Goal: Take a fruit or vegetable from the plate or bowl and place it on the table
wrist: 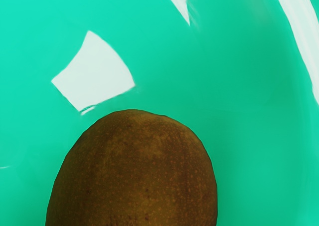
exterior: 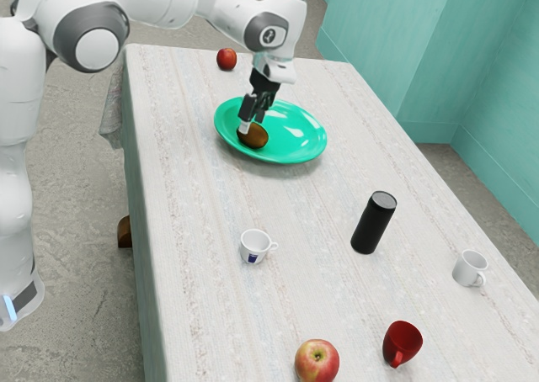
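In the exterior view my gripper [exterior: 253,127] is low over the green plate [exterior: 299,134], its fingers apart at a brown, kiwi-like fruit [exterior: 256,137]. One pale fingertip shows at the fruit's left side in that view; the other finger's tip is hidden, and no grip on the fruit can be made out. The fruit rests inside the plate, near its rim. From the wrist camera, the brown fruit [wrist: 134,173] looms large just under my hand, against the shiny green plate [wrist: 249,136].
A red apple [exterior: 226,59] lies beyond the plate on the patterned tablecloth [exterior: 202,197]. Toward the near end stand a white cup [exterior: 254,246], a black cylinder [exterior: 372,224], a white mug [exterior: 469,268] and a red mug [exterior: 402,343], with another apple [exterior: 317,362].
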Controlling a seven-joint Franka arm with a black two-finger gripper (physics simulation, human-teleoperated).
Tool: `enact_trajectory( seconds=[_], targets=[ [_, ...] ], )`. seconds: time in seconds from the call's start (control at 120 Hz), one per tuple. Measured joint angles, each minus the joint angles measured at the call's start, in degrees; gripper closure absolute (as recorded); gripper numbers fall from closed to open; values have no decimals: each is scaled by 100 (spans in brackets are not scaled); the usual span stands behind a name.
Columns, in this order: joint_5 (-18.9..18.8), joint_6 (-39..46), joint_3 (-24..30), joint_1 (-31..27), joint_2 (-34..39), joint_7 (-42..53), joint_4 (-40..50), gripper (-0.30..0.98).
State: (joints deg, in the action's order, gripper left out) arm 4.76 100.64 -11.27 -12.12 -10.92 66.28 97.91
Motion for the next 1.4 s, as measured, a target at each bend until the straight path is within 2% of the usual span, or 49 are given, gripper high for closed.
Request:
enact_trajectory(
  seconds=[0.908,0.967,1.042,1.108,1.4],
  targets=[
    [50,8,2,9,-246,62,-24,1],
    [51,8,2,9,-259,64,-24,5],
    [55,9,2,9,-263,65,-24,20],
    [58,13,3,8,-262,64,-24,28],
    [47,7,4,35,-57,59,-24,32]
  ],
)
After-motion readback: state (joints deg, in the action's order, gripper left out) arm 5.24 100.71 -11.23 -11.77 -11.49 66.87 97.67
